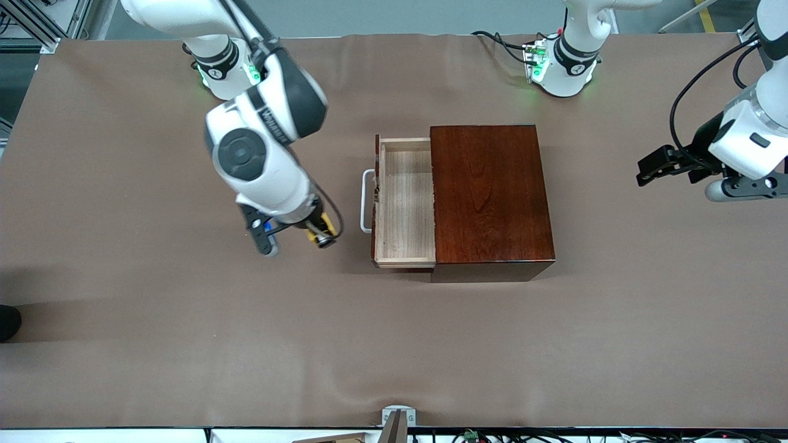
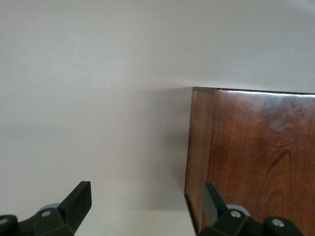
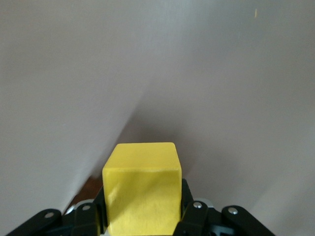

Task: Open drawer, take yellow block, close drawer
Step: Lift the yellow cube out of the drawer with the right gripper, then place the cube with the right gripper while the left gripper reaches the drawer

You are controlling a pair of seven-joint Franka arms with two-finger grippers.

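Observation:
The drawer point(image 1: 403, 203) is pulled out of the dark reddish-brown wooden box point(image 1: 489, 197) toward the right arm's end of the table. Its pale wood inside shows nothing in it, and its white loop handle point(image 1: 367, 201) sticks out from the dark front. My right gripper point(image 1: 319, 237) is shut on the yellow block point(image 1: 322, 231) and holds it over the bare table beside the handle. The right wrist view shows the block point(image 3: 142, 189) between the fingers point(image 3: 189, 206). My left gripper point(image 1: 646, 172) is open and empty, moving above the table at the left arm's end; its wrist view shows the box point(image 2: 256, 157).
The brown table cover point(image 1: 184, 344) stretches wide around the box. The two arm bases point(image 1: 563, 61) stand along the table's edge farthest from the front camera. A small metal bracket point(image 1: 398, 418) sits at the nearest edge.

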